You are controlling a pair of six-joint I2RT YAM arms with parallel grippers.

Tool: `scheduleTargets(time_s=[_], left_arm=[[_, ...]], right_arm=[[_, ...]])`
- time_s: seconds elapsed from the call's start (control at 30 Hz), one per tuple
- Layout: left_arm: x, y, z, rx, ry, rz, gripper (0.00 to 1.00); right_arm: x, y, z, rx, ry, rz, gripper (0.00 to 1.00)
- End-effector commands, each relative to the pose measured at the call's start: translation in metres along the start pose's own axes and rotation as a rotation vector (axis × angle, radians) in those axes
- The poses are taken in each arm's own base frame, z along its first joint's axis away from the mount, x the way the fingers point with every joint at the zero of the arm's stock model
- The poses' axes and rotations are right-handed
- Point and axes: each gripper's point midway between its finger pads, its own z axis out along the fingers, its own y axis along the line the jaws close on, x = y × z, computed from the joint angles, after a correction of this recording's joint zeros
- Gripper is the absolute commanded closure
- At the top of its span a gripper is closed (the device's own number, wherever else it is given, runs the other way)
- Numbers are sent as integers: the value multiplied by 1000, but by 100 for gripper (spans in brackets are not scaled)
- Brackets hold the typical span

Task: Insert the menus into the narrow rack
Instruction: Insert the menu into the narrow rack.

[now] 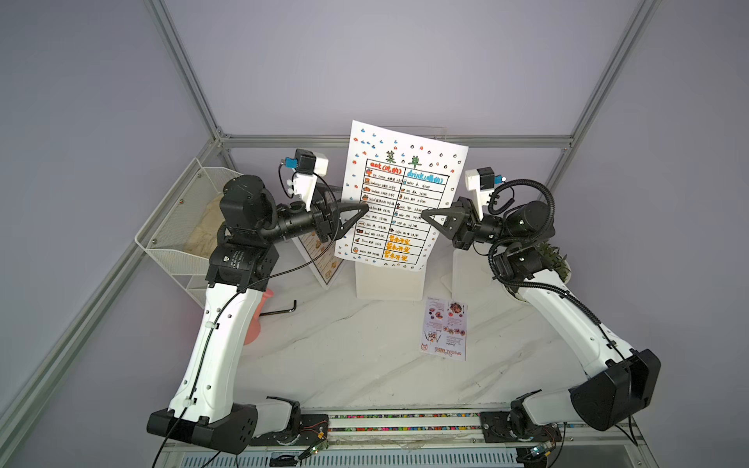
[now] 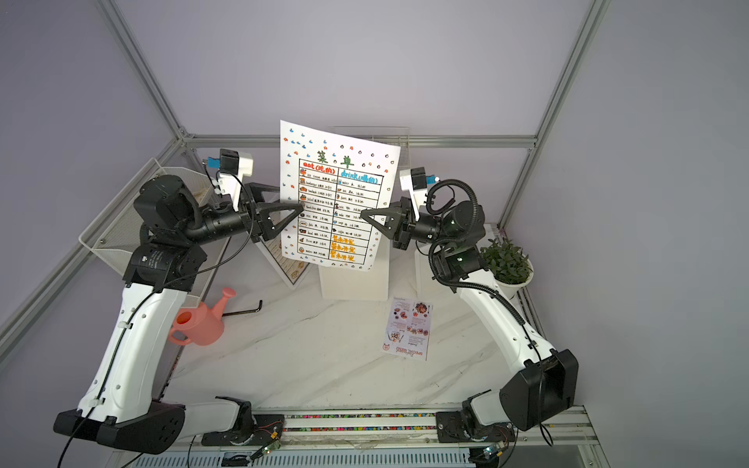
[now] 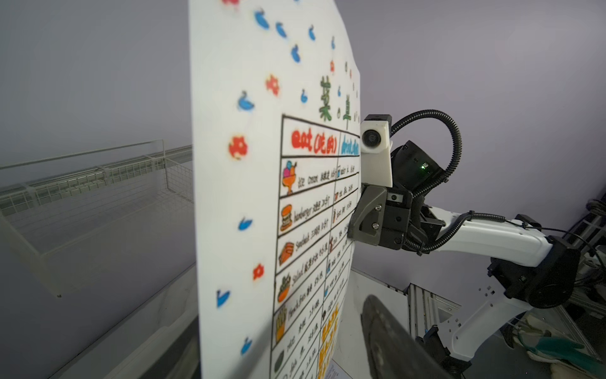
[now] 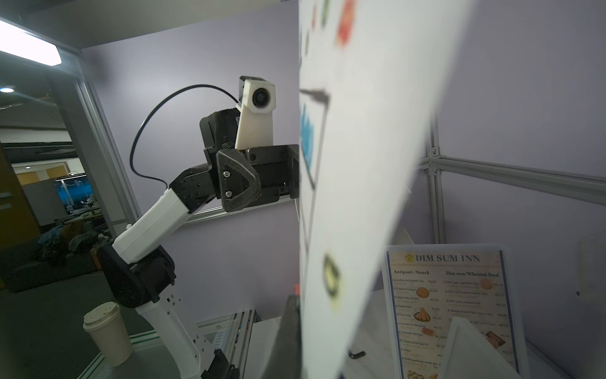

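White grid menu (image 1: pixel 399 194): we see it upright in the air, tilted a little, with both side edges met by a claw.
Right gripper (image 1: pixel 425 212): pinched closed on the menu's right edge.
Left gripper (image 2: pixel 289 199): jaws apart and straddling the menu's left edge. One finger is in front of the sheet and one behind, and we cannot tell whether either touches it.
Below the menu: a white boxy stand (image 1: pixel 389 281), its top hidden behind the sheet's lower edge.
Low and left of the menu: the DIM SUM INN menu (image 1: pixel 320 259) stands propped and is mostly hidden in both top views.
Low and right of the menu: the SPECIAL MENU leaflet (image 1: pixel 446 328) lies flat on the marble table (image 1: pixel 344 364), well apart from the sheet.
Open room: bare tabletop lies in front of the menu.
Far left of the menu: a wire basket (image 1: pixel 178 227) sits by the frame.
Only in a top view: a pink watering can (image 2: pixel 200 320) shows whole, and a potted plant (image 2: pixel 506 261) beside the right arm.
Only in the right wrist view: we read the DIM SUM INN print (image 4: pixel 449 295) and see a paper cup (image 4: pixel 105 331).
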Motion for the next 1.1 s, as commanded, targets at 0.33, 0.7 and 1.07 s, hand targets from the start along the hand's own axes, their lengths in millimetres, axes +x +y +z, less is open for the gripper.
scheduleTargets(time_s=[0.33,0.7,1.07], left_arm=[[14,38,12,0,17,-42,51],[42,108,41,-107,75,-131,57],[49,132,47,-117,73,-162,59]], right_arm=[[-25,-62,9,246,-109,54,100],[-14,-99,19,286,-113,122,100],[-7,-137,15,371,-130,139,100]])
